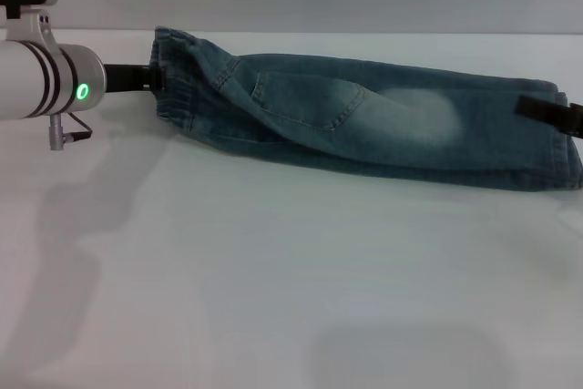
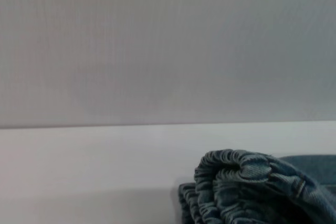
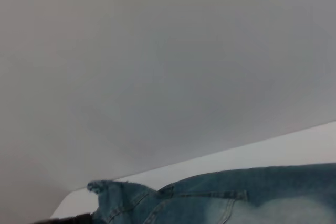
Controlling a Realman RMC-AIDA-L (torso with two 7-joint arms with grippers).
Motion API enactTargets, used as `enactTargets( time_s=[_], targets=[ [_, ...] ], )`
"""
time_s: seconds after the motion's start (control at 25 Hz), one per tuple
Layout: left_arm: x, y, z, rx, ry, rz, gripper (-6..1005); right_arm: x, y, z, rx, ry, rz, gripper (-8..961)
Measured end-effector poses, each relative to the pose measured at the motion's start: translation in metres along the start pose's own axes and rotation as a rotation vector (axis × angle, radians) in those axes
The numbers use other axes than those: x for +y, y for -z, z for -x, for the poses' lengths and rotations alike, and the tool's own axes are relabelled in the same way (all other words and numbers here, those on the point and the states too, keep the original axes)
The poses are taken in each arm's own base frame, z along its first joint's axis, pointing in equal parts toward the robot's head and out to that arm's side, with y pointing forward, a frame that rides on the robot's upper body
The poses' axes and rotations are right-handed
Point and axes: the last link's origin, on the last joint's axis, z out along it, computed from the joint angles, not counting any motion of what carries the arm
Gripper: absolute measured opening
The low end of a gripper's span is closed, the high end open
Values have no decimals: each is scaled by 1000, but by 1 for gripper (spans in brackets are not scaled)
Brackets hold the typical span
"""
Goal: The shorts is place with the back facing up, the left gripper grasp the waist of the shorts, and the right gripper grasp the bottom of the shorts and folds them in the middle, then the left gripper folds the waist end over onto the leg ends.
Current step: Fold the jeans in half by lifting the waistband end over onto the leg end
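On the left we see our left end effector (image 1: pixel 150 77) clamped on the waist (image 1: pixel 178 75), so we judge the lengthwise fold done and the second fold next: carrying that ruffled band rightward over the leg ends (image 1: pixel 563 148). The shorts (image 1: pixel 364 116) lie as a long narrow strip across the far white tabletop (image 1: pixel 273 271), faded patch and one back pocket showing. At the right, our right end effector (image 1: pixel 551 116) grips the hems.

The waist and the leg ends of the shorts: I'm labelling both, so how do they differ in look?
The waist is gathered, ruffled and narrower; the leg ends are flat and wider. The waist sits at the robot's left by the left end effector; the leg ends by the right end effector. Both are faded blue denim.
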Motion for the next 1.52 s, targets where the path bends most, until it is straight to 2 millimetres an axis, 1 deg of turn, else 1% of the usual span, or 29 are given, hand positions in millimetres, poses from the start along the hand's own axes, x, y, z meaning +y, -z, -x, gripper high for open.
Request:
enactTargets(
  time_s=[0.2,0.24,0.28,0.4,0.44,0.48,0.72,0.96,1.08,1.52],
  targets=[
    [3,11,-5,16,-1,12,58,8,-16,-6,53,16,35,0],
    [4,16,-7,28,-1,18,57,13,-24,-11,84,28,49,0],
    [4,16,-7,28,-1,18,57,13,-24,-11,84,28,49,0],
    [7,23,-9,43,0,25,57,17,-36,-18,125,32,63,0],
    [8,24,-9,45,0,26,58,19,-43,-24,150,40,60,0],
    [8,26,-10,47,-2,28,58,19,-43,-24,150,40,60,0],
    [13,33,-14,48,-20,41,56,23,-59,-36,193,41,67,0],
    [18,41,-21,63,-38,53,55,30,-77,-49,231,38,104,0],
    [19,43,-23,59,-45,54,56,35,-86,-52,246,48,117,0],
    [26,55,-31,80,-69,66,55,35,-88,-51,243,52,111,0]
  ],
)
